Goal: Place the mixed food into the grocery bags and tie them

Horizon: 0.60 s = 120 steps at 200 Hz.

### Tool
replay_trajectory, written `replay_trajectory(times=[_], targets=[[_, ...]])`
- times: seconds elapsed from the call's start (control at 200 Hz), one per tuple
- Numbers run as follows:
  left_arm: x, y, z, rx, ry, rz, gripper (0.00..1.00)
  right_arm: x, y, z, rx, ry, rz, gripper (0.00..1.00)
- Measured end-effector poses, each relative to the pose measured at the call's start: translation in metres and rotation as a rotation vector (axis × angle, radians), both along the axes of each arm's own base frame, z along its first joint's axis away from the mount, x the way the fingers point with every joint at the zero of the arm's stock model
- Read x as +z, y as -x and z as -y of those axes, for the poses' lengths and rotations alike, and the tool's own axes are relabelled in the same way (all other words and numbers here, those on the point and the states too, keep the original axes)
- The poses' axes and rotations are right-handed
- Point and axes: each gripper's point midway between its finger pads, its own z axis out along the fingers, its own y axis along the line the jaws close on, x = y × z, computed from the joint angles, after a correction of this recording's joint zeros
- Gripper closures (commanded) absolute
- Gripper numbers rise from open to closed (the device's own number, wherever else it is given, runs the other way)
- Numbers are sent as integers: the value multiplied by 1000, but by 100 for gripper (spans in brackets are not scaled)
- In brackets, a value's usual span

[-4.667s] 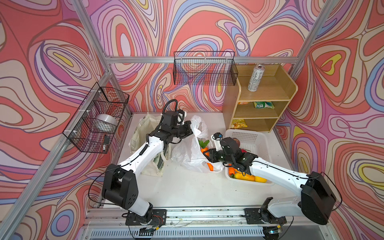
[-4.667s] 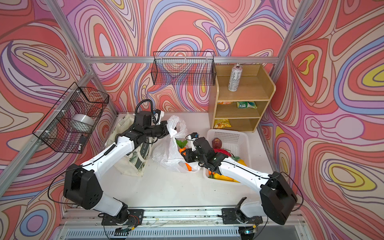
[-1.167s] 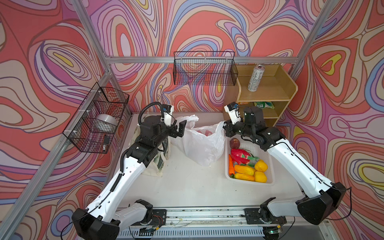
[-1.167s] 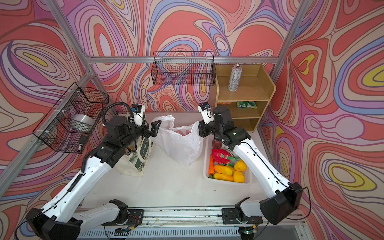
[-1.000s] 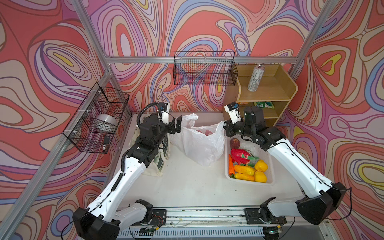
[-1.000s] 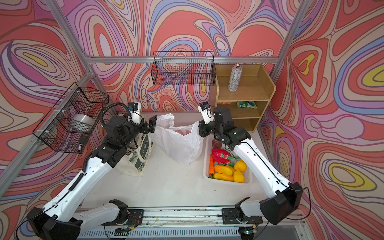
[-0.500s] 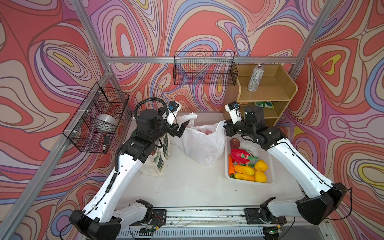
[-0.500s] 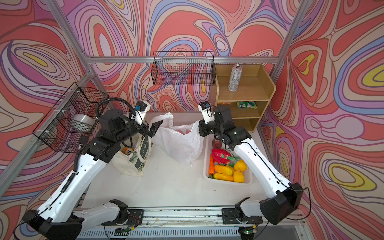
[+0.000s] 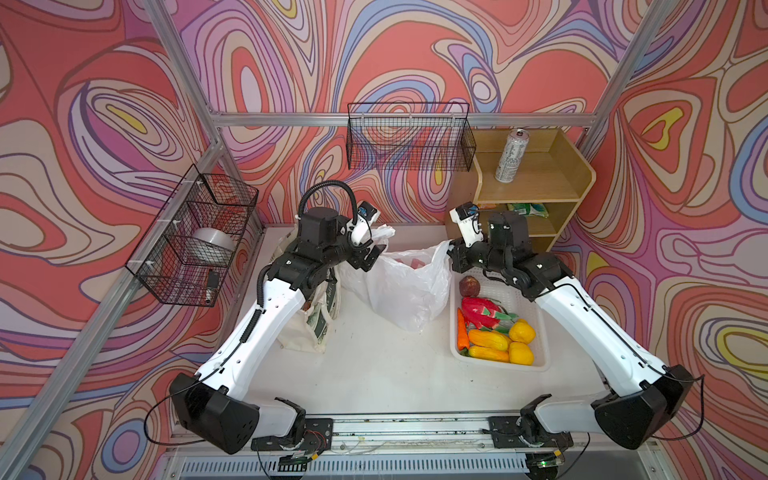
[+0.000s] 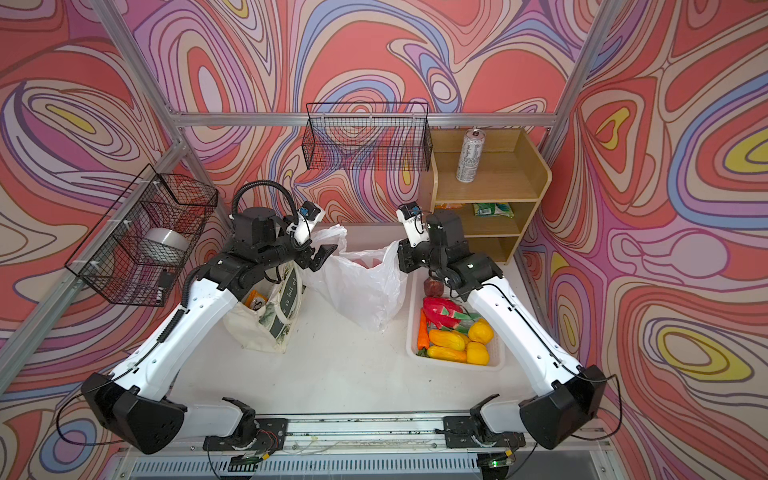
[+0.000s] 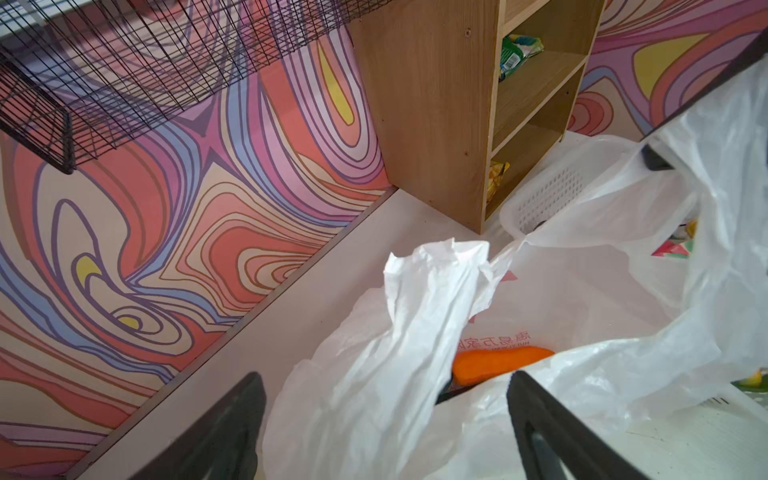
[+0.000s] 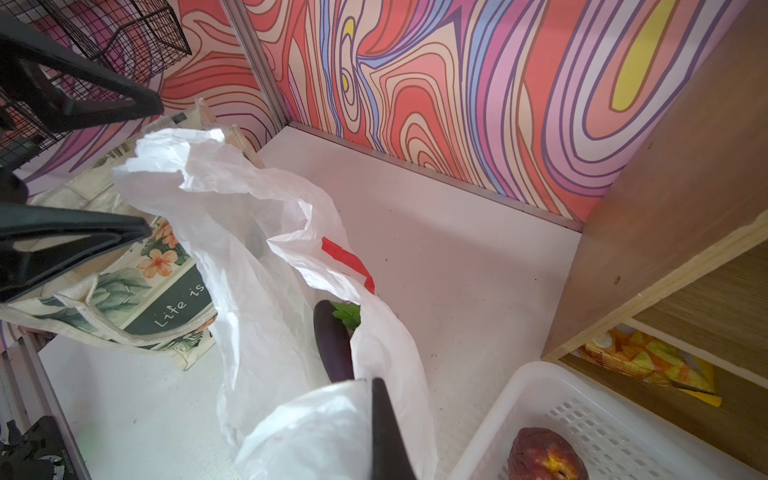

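Note:
The white plastic grocery bag (image 9: 399, 286) (image 10: 357, 286) stands mid-table with its mouth spread. An orange carrot (image 11: 498, 361) and a purple eggplant (image 12: 332, 345) lie inside it. My left gripper (image 9: 372, 257) (image 11: 384, 415) is open, its jaws either side of the bag's left handle (image 11: 432, 266). My right gripper (image 9: 451, 253) (image 12: 365, 386) is shut on the bag's right handle and holds it up. The cream canvas tote (image 9: 316, 324) (image 10: 270, 320) stands under my left arm. Dragon fruit (image 9: 478, 309), a carrot (image 9: 462, 332) and yellow vegetables (image 9: 490, 340) fill the white basket (image 9: 498, 361).
A wooden shelf (image 9: 536, 187) at the back right carries a silver can (image 9: 510, 156) and snack packets (image 9: 525, 208). Black wire baskets hang on the back wall (image 9: 409, 137) and the left wall (image 9: 195, 245). A dark red fruit (image 12: 544, 453) lies at the basket's far end.
My left gripper has moved up and come over the bag's left handle, jaws now apart. The right arm and the handle it holds have moved up.

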Motion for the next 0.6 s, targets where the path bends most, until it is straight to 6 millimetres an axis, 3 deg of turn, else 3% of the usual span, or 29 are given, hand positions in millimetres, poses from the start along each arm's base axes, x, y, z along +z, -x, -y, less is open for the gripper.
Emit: replay_trajectory(times=[0.08,0.175,0.325,0.421,0.601], targets=[[-2,-11,4,4,1,-9,43,1,0,0,0,-2,2,100],[-3,-23,11,1,12,-23,100,1,-1,0,0,-3,6,100],[4,-32,18,17,87,-57,100,6,-10,4,-11,-10,21,100],[19,-29,15,69,199,-58,100,26,-31,14,-42,-33,54,100],[43,15,-10,203,442,-1,100,73,-61,18,-33,-84,147,100]])
